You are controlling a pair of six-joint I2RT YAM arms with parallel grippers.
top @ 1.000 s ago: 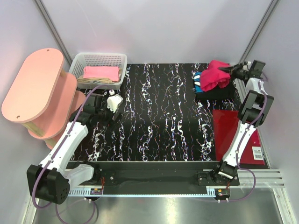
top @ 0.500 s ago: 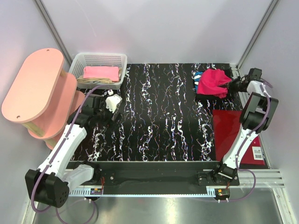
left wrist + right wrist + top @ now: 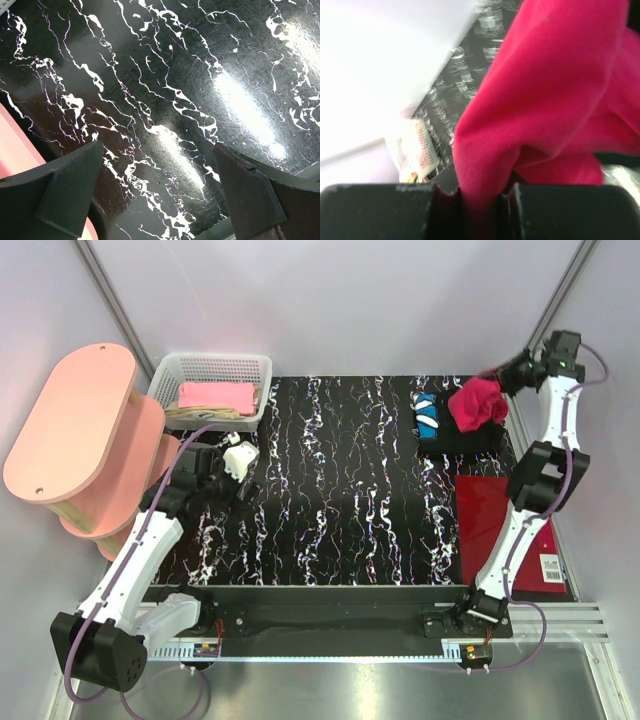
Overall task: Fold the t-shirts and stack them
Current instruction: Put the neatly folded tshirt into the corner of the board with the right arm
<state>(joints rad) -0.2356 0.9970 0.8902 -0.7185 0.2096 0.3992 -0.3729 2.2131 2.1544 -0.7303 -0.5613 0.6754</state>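
Red t-shirt [image 3: 478, 403]: your right tool [image 3: 503, 378] has just hoisted it clear of the black t-shirt [image 3: 462, 438] at the worktop's [image 3: 340, 500] far right corner, so you can spread it next. It hangs bunched and crumpled, pinched in that tool. Your left tool [image 3: 157, 185] hovers spread, holding nothing.

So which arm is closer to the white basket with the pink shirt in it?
Left. The left arm ends just in front of the white basket, jaws open over the table. The right arm reaches the far right corner, jaws shut on the crimson t-shirt.
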